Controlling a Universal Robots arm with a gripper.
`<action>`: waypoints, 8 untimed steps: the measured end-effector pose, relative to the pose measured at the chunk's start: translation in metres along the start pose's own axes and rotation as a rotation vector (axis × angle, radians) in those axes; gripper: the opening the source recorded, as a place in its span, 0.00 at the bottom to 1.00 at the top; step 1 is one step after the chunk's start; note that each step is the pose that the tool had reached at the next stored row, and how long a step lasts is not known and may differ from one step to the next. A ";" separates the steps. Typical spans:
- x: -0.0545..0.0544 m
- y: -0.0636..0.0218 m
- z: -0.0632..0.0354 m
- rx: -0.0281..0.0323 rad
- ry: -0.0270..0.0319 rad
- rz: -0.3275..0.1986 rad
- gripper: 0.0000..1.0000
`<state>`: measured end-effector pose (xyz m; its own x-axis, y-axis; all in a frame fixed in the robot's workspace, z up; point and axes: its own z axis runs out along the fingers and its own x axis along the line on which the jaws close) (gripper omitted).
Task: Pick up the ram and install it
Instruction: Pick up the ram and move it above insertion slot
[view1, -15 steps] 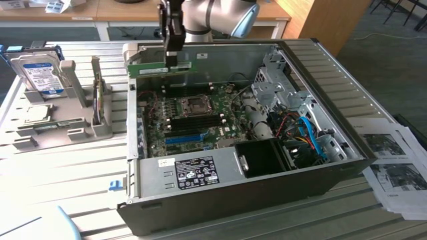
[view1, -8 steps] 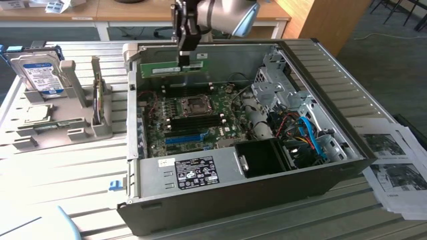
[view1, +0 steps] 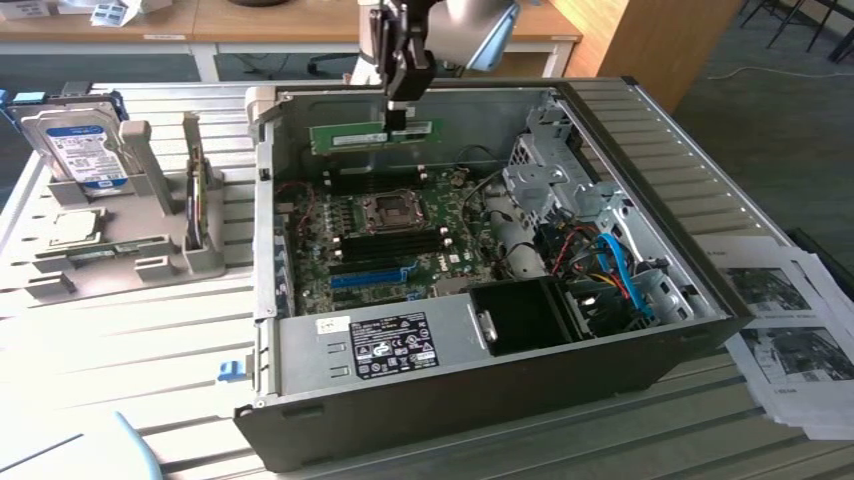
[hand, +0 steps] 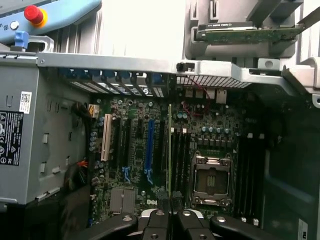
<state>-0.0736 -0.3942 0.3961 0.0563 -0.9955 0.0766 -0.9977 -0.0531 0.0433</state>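
The ram (view1: 374, 135) is a long green stick held level above the open computer case (view1: 694, 200), over the far edge of the motherboard (view1: 400, 250). My gripper (view1: 396, 118) comes down from above and is shut on the ram's top edge near its middle. In the wrist view the ram (hand: 169, 150) shows edge-on as a thin green line running away from my gripper (hand: 170, 212). It hangs over the black memory slots (hand: 181, 155) beside the CPU socket (hand: 210, 180). The stick is clear of the board.
A grey holder (view1: 147, 265) on the exterior view's left carries a blue-labelled hard drive (view1: 80, 150) and another green stick (view1: 100, 257). A blue slot (view1: 367, 277), drive cage (view1: 554, 170) and cables (view1: 621, 275) crowd the case. Papers (view1: 787, 330) lie on the right.
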 end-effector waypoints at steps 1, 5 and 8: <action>0.000 -0.0025 -0.0001 0.0000 0.0000 0.000 0.11; 0.000 -0.0043 -0.0002 0.0000 0.0000 0.000 0.11; 0.000 -0.0043 -0.0002 -0.0001 -0.0001 0.001 0.11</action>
<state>-0.0693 -0.3942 0.3961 0.0551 -0.9955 0.0766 -0.9977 -0.0519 0.0433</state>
